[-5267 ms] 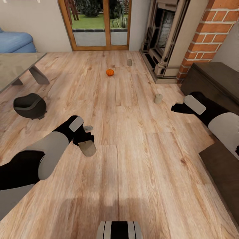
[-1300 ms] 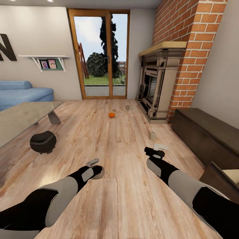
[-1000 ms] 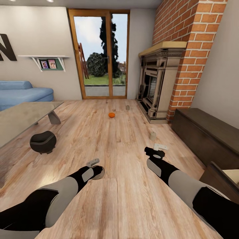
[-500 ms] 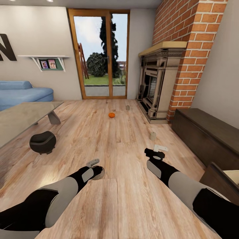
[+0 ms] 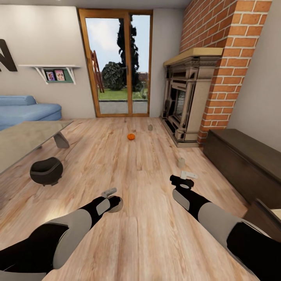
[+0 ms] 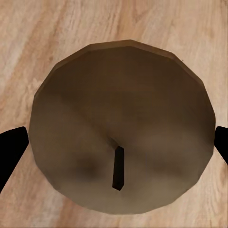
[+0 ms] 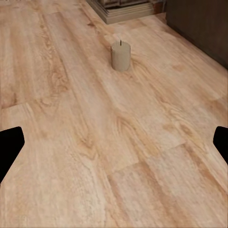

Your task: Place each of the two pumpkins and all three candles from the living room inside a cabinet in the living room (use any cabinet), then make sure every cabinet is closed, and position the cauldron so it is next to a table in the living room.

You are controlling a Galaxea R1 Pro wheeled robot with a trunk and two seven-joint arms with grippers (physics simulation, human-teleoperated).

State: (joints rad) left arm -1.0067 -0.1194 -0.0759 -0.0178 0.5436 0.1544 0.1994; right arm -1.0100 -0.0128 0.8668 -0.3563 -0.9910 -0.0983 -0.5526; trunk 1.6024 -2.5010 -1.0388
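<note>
Since half a second ago the whole head view has slid a bit, so that's my camera or base moving; the cauldron [image 5: 46,171] only looks shifted because of that. Only writing I can spot is a big dark letter on the wall [image 5: 7,55], cut off at the edge, so unreadable.

My left gripper [image 5: 112,197] has a candle [image 6: 121,128] sitting right between its jaws, closed on it; the wrist view looks straight down on its top and wick. My right gripper [image 5: 187,175] has its jaws spread wide with nothing between them. Another candle [image 7: 120,56] stands upright on the floor [image 5: 140,234] a little ahead of those jaws, well apart. Further ahead is one pumpkin [image 5: 131,136], with a third candle [image 5: 150,127] beyond it near the fireplace [image 5: 183,105]. The cabinet [image 5: 242,160] runs along beside my right arm, and a drawer corner [image 5: 269,216] juts out, contents not visible.
</note>
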